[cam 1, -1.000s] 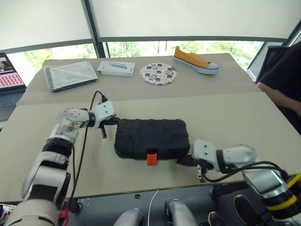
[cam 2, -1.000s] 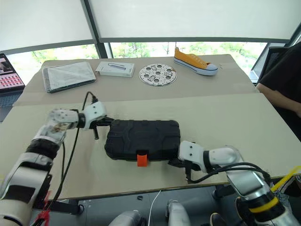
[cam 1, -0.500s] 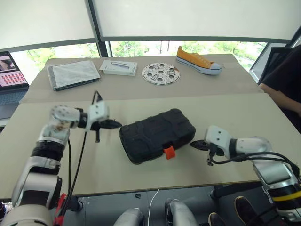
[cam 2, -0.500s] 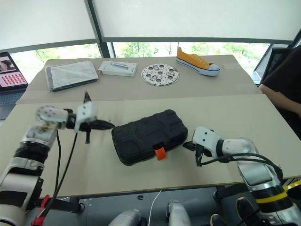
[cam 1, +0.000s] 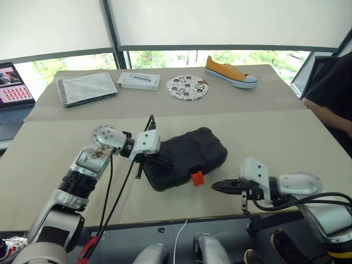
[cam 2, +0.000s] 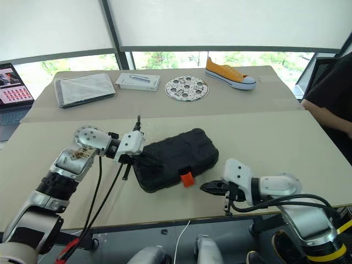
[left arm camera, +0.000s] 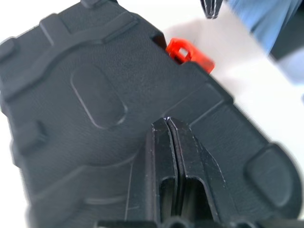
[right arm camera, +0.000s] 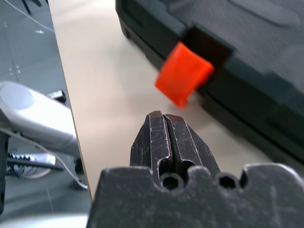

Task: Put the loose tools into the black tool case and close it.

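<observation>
The black tool case (cam 1: 184,157) is seen lying closed and skewed on the table (cam 1: 275,137), its orange latch (cam 1: 196,177) sticking out. The left gripper (left arm camera: 167,124) is pinched shut over the case's lid – the right gripper (cam 1: 215,187), also pressed together, is parked just beside the latch.

black tool case (cam 1: 184,157) | shut (orange latch (cam 1: 196,177) sticking out); skewed on table
</observation>
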Controlling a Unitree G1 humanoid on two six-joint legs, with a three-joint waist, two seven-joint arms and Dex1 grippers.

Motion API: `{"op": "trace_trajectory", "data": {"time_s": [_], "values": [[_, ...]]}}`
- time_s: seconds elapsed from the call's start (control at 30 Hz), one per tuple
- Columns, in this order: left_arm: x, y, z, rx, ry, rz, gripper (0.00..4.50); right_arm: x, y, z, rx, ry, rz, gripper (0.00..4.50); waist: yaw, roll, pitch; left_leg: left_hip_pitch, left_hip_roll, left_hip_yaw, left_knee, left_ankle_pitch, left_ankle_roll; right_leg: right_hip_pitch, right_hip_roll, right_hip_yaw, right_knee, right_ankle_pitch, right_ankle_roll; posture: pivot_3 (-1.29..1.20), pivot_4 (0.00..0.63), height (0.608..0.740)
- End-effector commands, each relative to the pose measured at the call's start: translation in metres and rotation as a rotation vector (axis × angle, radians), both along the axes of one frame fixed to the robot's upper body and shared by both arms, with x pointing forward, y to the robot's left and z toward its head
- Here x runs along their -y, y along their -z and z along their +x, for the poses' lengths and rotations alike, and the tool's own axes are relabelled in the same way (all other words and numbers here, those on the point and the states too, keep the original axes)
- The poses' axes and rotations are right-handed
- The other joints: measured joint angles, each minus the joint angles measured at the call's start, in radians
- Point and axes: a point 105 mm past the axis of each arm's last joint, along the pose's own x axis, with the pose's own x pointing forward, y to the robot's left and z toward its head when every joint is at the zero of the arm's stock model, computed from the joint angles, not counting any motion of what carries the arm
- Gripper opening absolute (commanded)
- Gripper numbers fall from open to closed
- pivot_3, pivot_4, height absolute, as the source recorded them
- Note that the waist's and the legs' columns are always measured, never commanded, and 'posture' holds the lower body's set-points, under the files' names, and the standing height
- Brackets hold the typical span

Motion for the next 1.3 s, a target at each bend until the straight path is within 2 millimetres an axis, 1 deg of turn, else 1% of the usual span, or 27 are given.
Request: {"op": "trace_trajectory", "data": {"time_s": [0.03, 0.13, 0.17, 0.2, 0.27, 0.4, 0.53, 0.6, 0.7, 0.83, 0.9, 0.93, 0.97, 1.03, 1.07, 1.2, 1.3], "values": [[-0.015, 0.041, -0.004, -0.038, 0.003, 0.155, 0.07, -0.011, -0.011, 0.009, 0.064, -0.004, 0.025, 0.0, -0.001, 0.0, 0.0, 0.002, 0.0, 0.0, 0.0, 0.0, 0.0, 0.002, 0.0, 0.0, 0.0, 0.0, 0.0, 0.0, 0.15, 0.737], [-0.013, 0.041, -0.004, -0.032, 0.008, 0.146, 0.07, -0.016, -0.006, 0.016, 0.075, 0.008, 0.018, 0.0, -0.001, 0.0, -0.002, 0.011, 0.0, 0.0, -0.006, -0.001, 0.001, 0.01, 0.0, 0.001, -0.002, -0.001, 0.002, 0.0, 0.15, 0.737], [-0.013, 0.041, -0.003, -0.031, 0.007, 0.142, 0.07, -0.017, -0.005, 0.019, 0.075, 0.015, 0.021, 0.0, -0.001, 0.0, -0.002, 0.013, 0.0, 0.0, -0.007, -0.001, 0.001, 0.01, 0.0, 0.001, -0.002, -0.004, 0.006, 0.0, 0.15, 0.737], [-0.012, 0.04, -0.003, -0.029, 0.006, 0.137, 0.07, -0.018, -0.004, 0.021, 0.072, 0.023, 0.026, 0.0, 0.0, 0.0, -0.003, 0.013, 0.0, 0.0, -0.009, -0.001, 0.001, 0.01, 0.0, 0.001, -0.002, -0.005, 0.007, 0.0, 0.15, 0.737], [-0.011, 0.038, -0.001, -0.025, 0.001, 0.125, 0.07, -0.021, 0.0, 0.026, 0.067, 0.031, 0.023, 0.0, 0.0, 0.001, -0.004, 0.014, 0.0, 0.0, -0.009, -0.001, 0.001, 0.009, 0.001, 0.001, -0.001, -0.003, 0.003, 0.0, 0.15, 0.737], [-0.01, 0.035, 0.001, -0.024, -0.011, 0.111, 0.07, -0.023, 0.009, 0.034, 0.067, 0.042, -0.009, 0.0, -0.001, 0.002, -0.005, 0.014, 0.0, 0.001, -0.009, -0.001, 0.001, 0.009, 0.001, 0.001, 0.0, -0.002, 0.003, 0.0, 0.15, 0.737], [-0.011, 0.033, 0.001, -0.02, -0.017, 0.105, 0.07, -0.025, 0.011, 0.041, 0.066, 0.059, -0.007, 0.0, -0.002, 0.002, -0.005, 0.014, 0.0, 0.001, -0.01, -0.001, 0.001, 0.009, 0.001, 0.001, 0.0, -0.002, 0.003, 0.0, 0.15, 0.737], [-0.011, 0.032, 0.002, -0.018, -0.02, 0.104, 0.07, -0.025, 0.011, 0.041, 0.067, 0.058, -0.009, 0.0, -0.002, 0.002, -0.005, 0.014, 0.0, 0.001, -0.009, -0.001, 0.001, 0.009, 0.001, 0.001, 0.0, -0.002, 0.003, 0.0, 0.15, 0.737], [-0.012, 0.031, 0.003, -0.014, -0.026, 0.104, 0.07, -0.024, 0.002, 0.032, 0.062, 0.017, 0.009, 0.0, -0.002, 0.002, -0.005, 0.014, 0.0, 0.001, -0.01, -0.001, 0.001, 0.009, 0.001, 0.001, 0.0, -0.002, 0.003, 0.0, 0.15, 0.737], [-0.013, 0.031, 0.005, -0.009, -0.032, 0.105, 0.07, -0.025, -0.029, 0.015, 0.031, -0.043, 0.115, 0.0, -0.002, 0.002, -0.005, 0.014, 0.0, 0.001, -0.01, -0.001, 0.001, 0.009, 0.001, 0.001, 0.0, -0.003, 0.003, 0.0, 0.15, 0.737], [-0.013, 0.031, 0.006, -0.008, -0.034, 0.104, 0.07, -0.026, -0.036, 0.016, 0.037, -0.031, 0.141, 0.0, -0.002, 0.002, -0.005, 0.014, 0.0, 0.001, -0.011, -0.001, 0.001, 0.009, 0.001, 0.001, -0.001, -0.003, 0.003, 0.0, 0.15, 0.737], [-0.012, 0.03, 0.007, -0.006, -0.035, 0.103, 0.07, -0.027, -0.036, 0.022, 0.045, -0.006, 0.142, 0.0, -0.003, 0.002, -0.005, 0.014, 0.0, 0.001, -0.011, -0.001, 0.001, 0.009, 0.001, 0.001, -0.001, -0.003, 0.003, 0.0, 0.15, 0.737], [-0.011, 0.03, 0.008, -0.004, -0.035, 0.102, 0.07, -0.028, -0.036, 0.025, 0.049, 0.012, 0.141, 0.0, -0.004, 0.002, -0.005, 0.014, 0.0, 0.001, -0.011, -0.001, 0.001, 0.009, 0.001, 0.001, -0.001, -0.003, 0.003, 0.0, 0.15, 0.737], [-0.01, 0.03, 0.009, -0.001, -0.035, 0.1, 0.07, -0.028, -0.024, 0.033, 0.046, 0.046, 0.091, 0.0, -0.003, 0.002, -0.005, 0.014, 0.0, 0.001, -0.012, -0.001, 0.001, 0.009, 0.001, 0.001, -0.001, -0.003, 0.003, 0.0, 0.15, 0.737], [-0.01, 0.029, 0.009, 0.0, -0.035, 0.099, 0.07, -0.027, -0.019, 0.033, 0.034, 0.048, 0.076, 0.0, -0.003, 0.002, -0.005, 0.014, 0.0, 0.001, -0.012, -0.001, 0.001, 0.008, 0.001, 0.001, -0.001, -0.003, 0.003, 0.0, 0.15, 0.737], [-0.01, 0.028, 0.01, 0.004, -0.037, 0.097, 0.07, -0.024, -0.007, 0.03, 0.006, 0.046, 0.034, 0.0, -0.002, 0.002, -0.005, 0.014, 0.0, 0.001, -0.012, -0.001, 0.001, 0.008, 0.001, 0.001, -0.001, -0.003, 0.003, 0.0, 0.15, 0.737], [-0.012, 0.027, 0.012, 0.007, -0.043, 0.099, 0.07, -0.02, -0.006, 0.022, -0.021, 0.033, 0.03, 0.0, -0.002, 0.002, -0.005, 0.014, 0.0, 0.001, -0.012, -0.001, 0.001, 0.008, 0.001, 0.0, -0.002, -0.003, 0.003, 0.0, 0.15, 0.737]]}}
